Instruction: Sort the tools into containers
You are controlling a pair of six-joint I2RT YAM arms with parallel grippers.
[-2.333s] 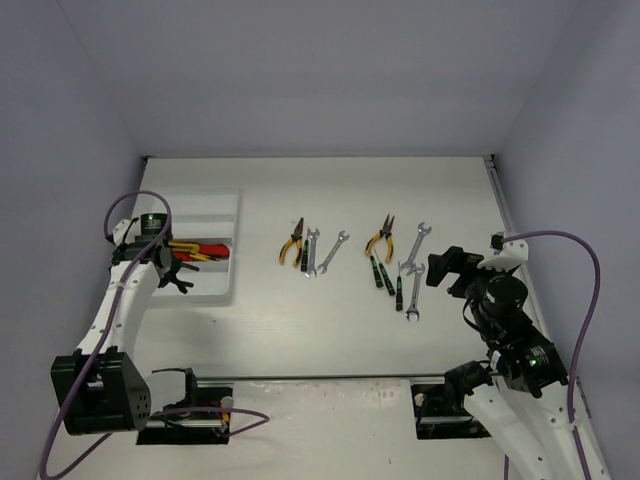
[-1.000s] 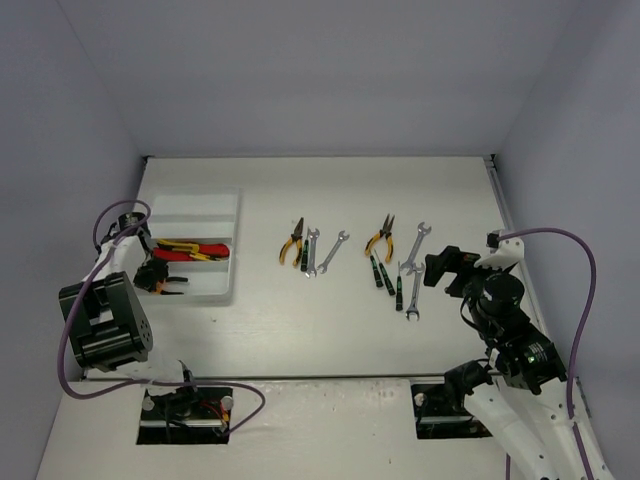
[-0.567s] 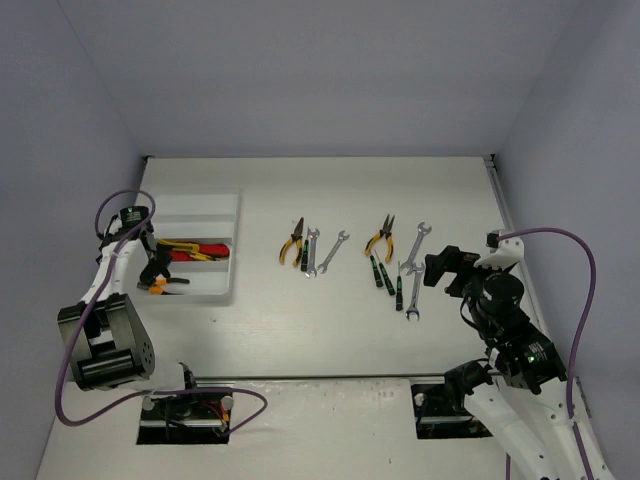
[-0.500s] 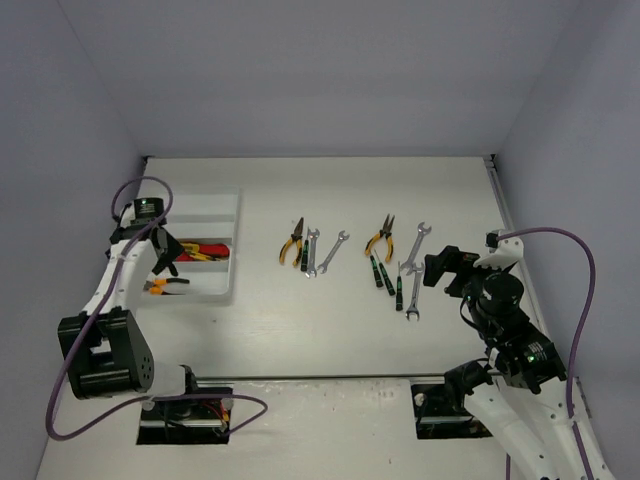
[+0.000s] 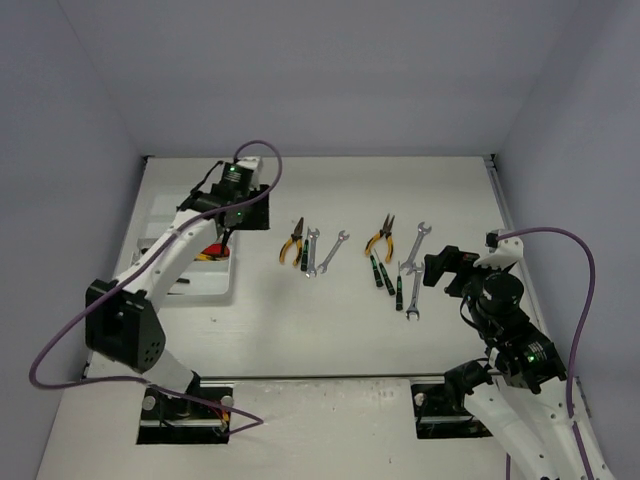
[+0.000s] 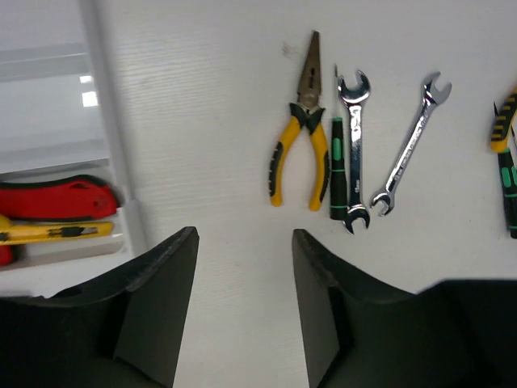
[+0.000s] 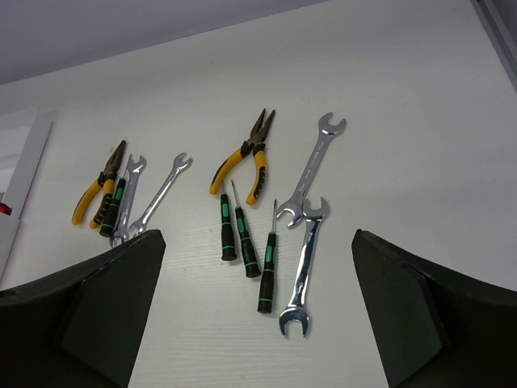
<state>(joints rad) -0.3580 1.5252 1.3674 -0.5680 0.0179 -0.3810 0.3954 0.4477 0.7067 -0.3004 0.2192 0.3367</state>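
Note:
My left gripper (image 5: 241,216) hovers over the table just right of the white tray (image 5: 216,287); in the left wrist view it (image 6: 244,238) stands open and holds nothing. Red cutters (image 6: 56,198) and a yellow cutter (image 6: 50,233) lie in a tray compartment. Ahead of the left gripper lie yellow pliers (image 6: 297,133), a black-green screwdriver (image 6: 337,166) and two wrenches (image 6: 354,153) (image 6: 408,149). My right gripper (image 7: 257,236) is wide open above a second group: pliers (image 7: 246,153), three screwdrivers (image 7: 245,234) and two wrenches (image 7: 303,267).
The left arm crosses over the tray, hiding part of it. White walls (image 5: 80,120) close in the table on three sides. Both tool groups (image 5: 311,250) (image 5: 398,270) lie in a row across the table's middle, between the two grippers.
My left arm swung from the tray's near left side to beyond its right edge, and its jaws opened. Orange-handled pliers stayed behind in the tray. The right arm has not moved.

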